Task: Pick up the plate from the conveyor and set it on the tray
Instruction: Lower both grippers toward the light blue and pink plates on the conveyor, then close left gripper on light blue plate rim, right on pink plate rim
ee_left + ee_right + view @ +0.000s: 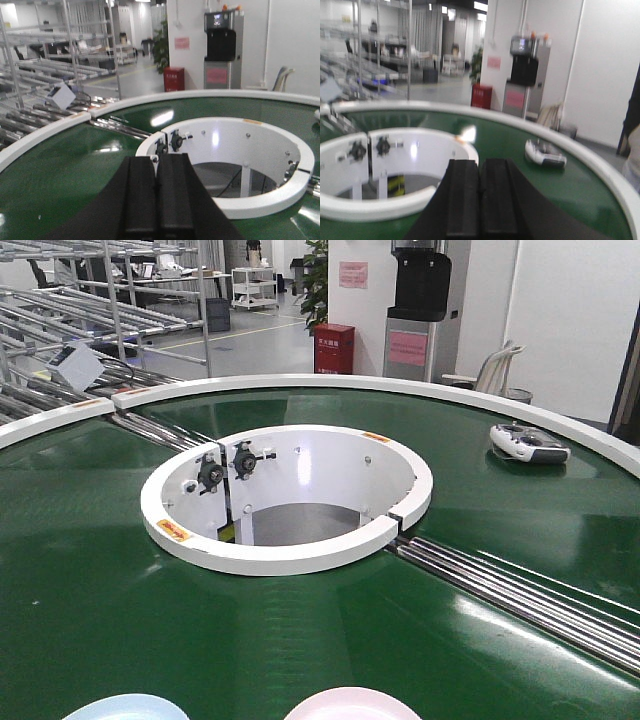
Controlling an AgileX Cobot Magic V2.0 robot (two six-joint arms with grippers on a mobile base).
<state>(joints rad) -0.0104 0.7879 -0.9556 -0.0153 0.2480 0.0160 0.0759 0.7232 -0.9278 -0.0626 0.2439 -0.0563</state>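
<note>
white remote [530,443] far right | pale blue plate [125,707] bottom left | red cabinet [334,348] behind

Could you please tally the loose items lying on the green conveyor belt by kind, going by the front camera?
Plates: 2, a pink plate and a pale blue plate, both cut off by the bottom edge of the picture
Remote controllers: 1, a white and grey remote controller near the far right rim
Total: 3
</note>
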